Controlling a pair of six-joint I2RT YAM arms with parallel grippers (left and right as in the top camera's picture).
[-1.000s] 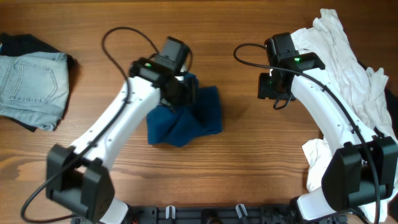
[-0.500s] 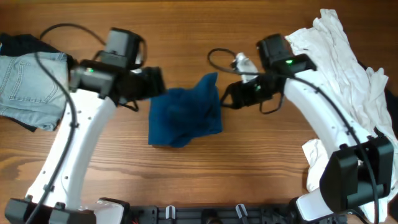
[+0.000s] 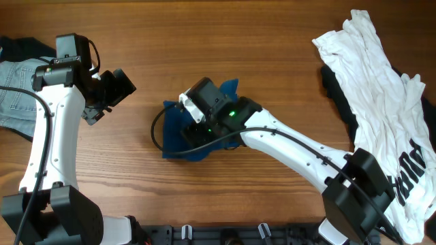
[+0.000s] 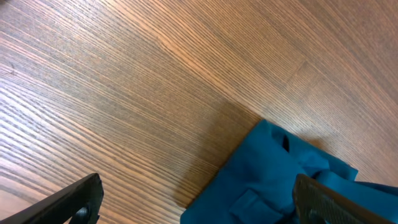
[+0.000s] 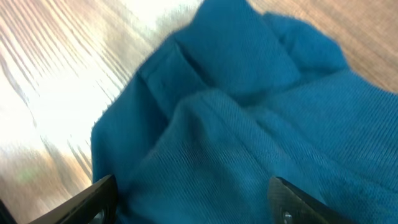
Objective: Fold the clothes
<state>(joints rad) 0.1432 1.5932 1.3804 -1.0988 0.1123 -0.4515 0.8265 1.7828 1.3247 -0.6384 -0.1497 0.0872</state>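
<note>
The clothes, a dark teal-blue shirt, lie bunched in a small heap at the table's middle. My right arm reaches across the heap from the right. Its gripper hangs low over the fabric and covers much of it. In the right wrist view the shirt fills the frame and my right gripper is open, fingers wide apart just above the cloth. My left gripper stands off to the left of the heap, apart from it. In the left wrist view it is open, with a corner of the shirt ahead on bare wood.
Light-blue denim shorts on a dark garment lie at the left edge, behind the left arm. White t-shirts with black lettering are piled along the right edge, over another dark piece.
My left gripper opened, let go of the shirt and pulled away to the left. My right arm swung left over the heap, its jaws opening wider. The shirt settled lower.
</note>
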